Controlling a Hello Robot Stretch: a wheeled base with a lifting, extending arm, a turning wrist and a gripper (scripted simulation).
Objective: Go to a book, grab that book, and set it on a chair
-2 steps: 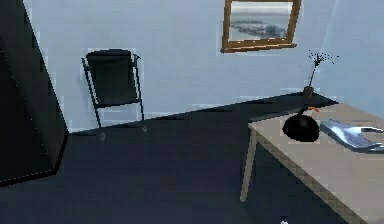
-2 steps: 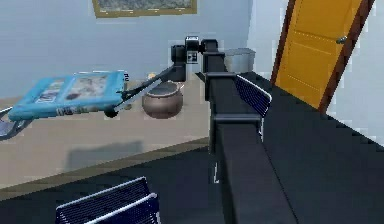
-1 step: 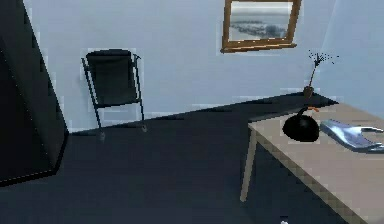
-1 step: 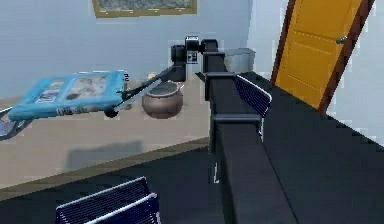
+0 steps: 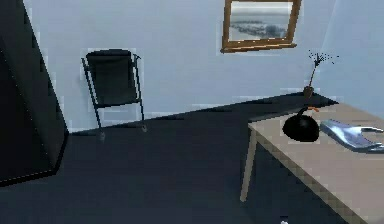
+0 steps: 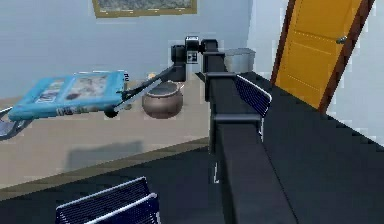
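In the arm side view a blue-covered book point(image 6: 70, 94) hangs flat in the air above a wooden table point(image 6: 60, 165), clear of its top, with its shadow on the wood below. My gripper point(image 6: 116, 107) holds the book by its right edge, at the end of the dark arm point(image 6: 228, 130). A black folding chair point(image 5: 113, 82) stands against the far wall in the forward view. A blue-framed chair point(image 6: 252, 97) sits just right of the arm, and another chair's back point(image 6: 108, 206) shows at the bottom edge.
A brown pot point(image 6: 162, 100) stands on the table behind the gripper. The forward view's right has the table point(image 5: 310, 165) with a black rounded object point(image 5: 300, 127) and a flat grey item point(image 5: 356, 134). A dark cabinet point(image 5: 25, 100) is at left, an orange door point(image 6: 315, 50) at right.
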